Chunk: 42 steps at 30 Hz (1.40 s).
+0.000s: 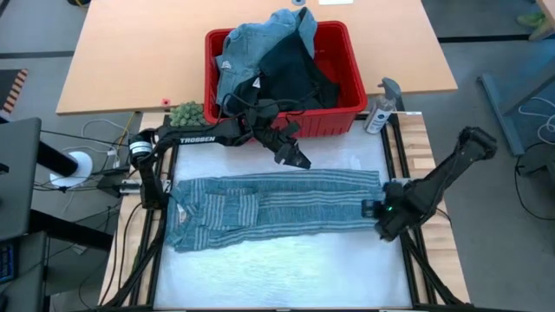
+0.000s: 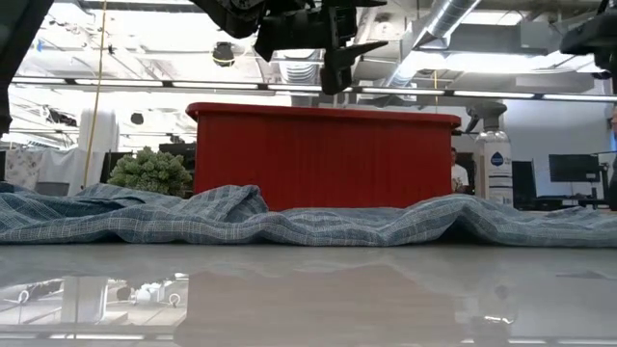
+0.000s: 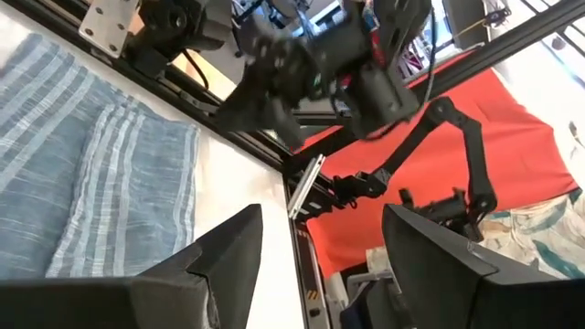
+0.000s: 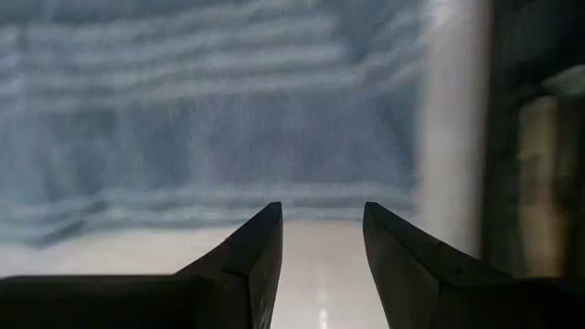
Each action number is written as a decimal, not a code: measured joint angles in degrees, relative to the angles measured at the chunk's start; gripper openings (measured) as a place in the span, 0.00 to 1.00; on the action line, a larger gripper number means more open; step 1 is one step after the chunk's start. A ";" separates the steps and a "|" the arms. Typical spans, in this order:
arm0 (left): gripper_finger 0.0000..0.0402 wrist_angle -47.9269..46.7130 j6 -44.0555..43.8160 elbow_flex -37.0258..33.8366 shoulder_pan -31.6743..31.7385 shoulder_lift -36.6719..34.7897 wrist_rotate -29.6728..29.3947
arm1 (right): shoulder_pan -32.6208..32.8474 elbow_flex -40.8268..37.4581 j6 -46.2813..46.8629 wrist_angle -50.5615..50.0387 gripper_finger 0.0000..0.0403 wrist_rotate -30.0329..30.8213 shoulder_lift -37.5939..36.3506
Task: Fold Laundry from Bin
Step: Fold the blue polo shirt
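Right gripper [image 1: 378,211], open and empty at the shirt's [image 1: 277,208] end, could drag cloth crooked; left gripper [image 1: 295,156] hangs open beside the bin [image 1: 351,61].

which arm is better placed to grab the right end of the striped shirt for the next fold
Likely the right: the right gripper sits open at the end of the blue-grey white-striped shirt on that side. The left gripper, also open, hangs beside the bright red plastic bin.

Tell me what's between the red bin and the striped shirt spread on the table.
In the high view, only bare white table surface, with the left hand hovering above it, between red bin and striped shirt.
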 joint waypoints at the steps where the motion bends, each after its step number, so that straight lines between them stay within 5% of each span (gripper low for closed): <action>1: 0.54 0.02 0.57 0.00 0.00 0.00 -0.05 | -0.29 0.04 -0.08 -2.30 0.44 -0.01 -0.78; 9: 0.54 -0.01 2.79 0.00 -0.02 0.00 -1.66 | -5.77 -4.19 -1.08 0.15 0.43 -9.14 -1.35; 17: 0.54 -0.04 5.09 0.00 -0.04 0.00 -2.38 | -12.70 -9.24 -8.62 5.63 0.43 -5.75 -0.94; 26: 0.54 -0.10 5.70 0.00 -0.08 -0.04 -2.68 | -17.35 -9.36 -6.27 11.59 0.66 -6.25 1.07; 31: 0.54 -1.46 5.70 0.00 -0.09 -0.07 -2.59 | -19.78 -10.89 -1.30 7.44 0.69 -15.84 5.32; 42: 0.54 -14.92 14.17 -0.02 -2.53 -0.09 -2.57 | -22.62 -10.80 -8.03 11.83 0.65 -9.95 14.87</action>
